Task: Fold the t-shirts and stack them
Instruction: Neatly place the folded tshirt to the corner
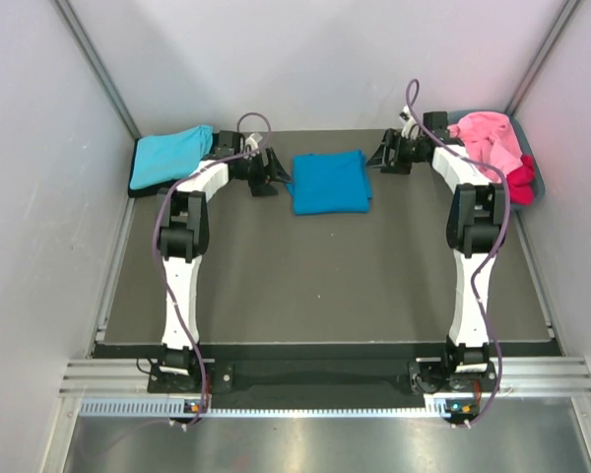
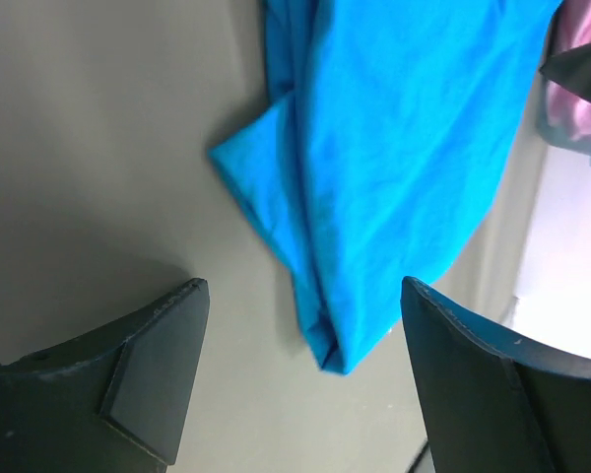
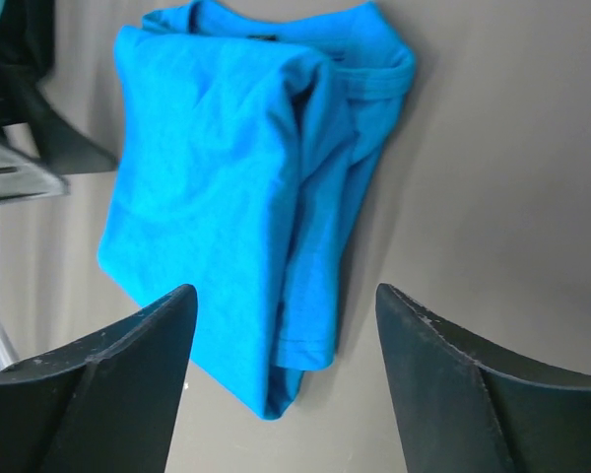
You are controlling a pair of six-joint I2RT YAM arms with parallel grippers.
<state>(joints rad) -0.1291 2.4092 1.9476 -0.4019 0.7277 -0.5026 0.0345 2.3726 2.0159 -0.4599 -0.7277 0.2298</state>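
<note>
At 12 o'clock the bright blue cloth t-shirt (image 1: 330, 182) lies folded, left gripper (image 2: 305, 296) and right gripper (image 3: 286, 296) splayed empty either side; folded turquoise t-shirt (image 1: 167, 158) at 10 o'clock, unstacked; crumpled pink t-shirts (image 1: 488, 143) and crimson t-shirt (image 1: 520, 185) at 2 o'clock not yet folded.

One folded t-shirt (image 1: 331, 182) lies on the counter (image 1: 325, 286) toward 12 o'clock, the left fingers (image 2: 148, 374) at its 9 and the right fingers (image 3: 108, 384) at its 3 — another t-shirt (image 1: 169, 156) lies at 10 o'clock, and a heap of t-shirts (image 1: 491, 143) sits in a tub (image 1: 538, 183) at 2 o'clock.
</note>
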